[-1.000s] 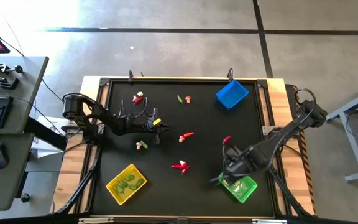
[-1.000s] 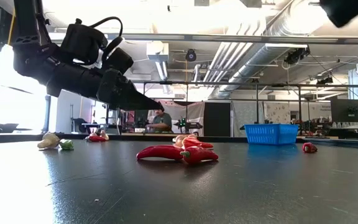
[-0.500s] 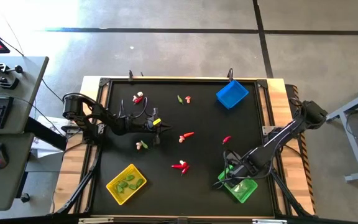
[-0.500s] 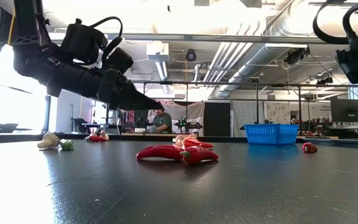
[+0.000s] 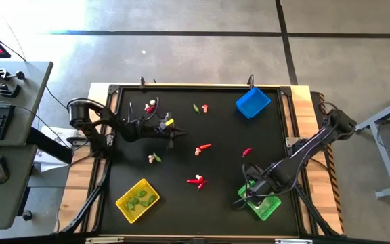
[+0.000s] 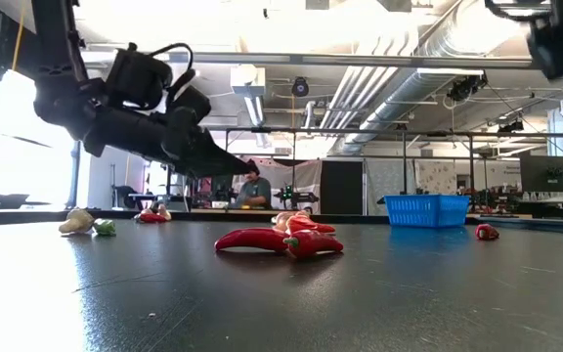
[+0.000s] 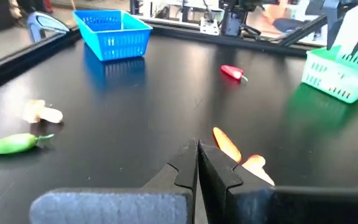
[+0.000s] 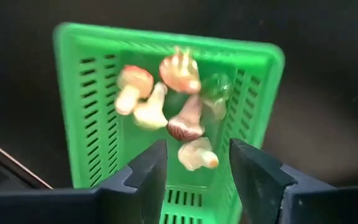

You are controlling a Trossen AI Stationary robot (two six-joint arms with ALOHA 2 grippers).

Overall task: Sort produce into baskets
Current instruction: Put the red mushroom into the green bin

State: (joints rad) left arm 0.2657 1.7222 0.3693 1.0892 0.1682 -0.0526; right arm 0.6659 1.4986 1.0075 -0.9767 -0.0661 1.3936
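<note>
My right gripper [image 8: 197, 180] hangs open above the green basket [image 8: 166, 34] at the table's near right [image 5: 269, 207]. Several whitish-pink bulbs [image 8: 185, 124] lie in that basket, and one bulb [image 8: 197, 155] shows loose between and below the fingers. My left gripper [image 5: 175, 137] is shut and holds nothing, hovering above the table's middle left; its tips [image 7: 197, 149] point toward an orange-red chili [image 7: 227, 144] with a bulb [image 7: 257, 168] beside it. The yellow basket [image 5: 137, 198] at the near left holds green pods. The blue basket [image 5: 252, 102] stands at the far right.
Loose produce lies on the black table: red chilies [image 5: 196, 181] near the middle, one red chili [image 5: 247, 152] at the right, a bulb with a green pod [image 5: 154, 158], a pod and a bulb [image 5: 200, 107] at the far side, and a red-and-white piece [image 5: 151, 106].
My right gripper has moved only a little, still above the green basket. My left gripper has risen a little and shifted toward the far edge, still shut.
</note>
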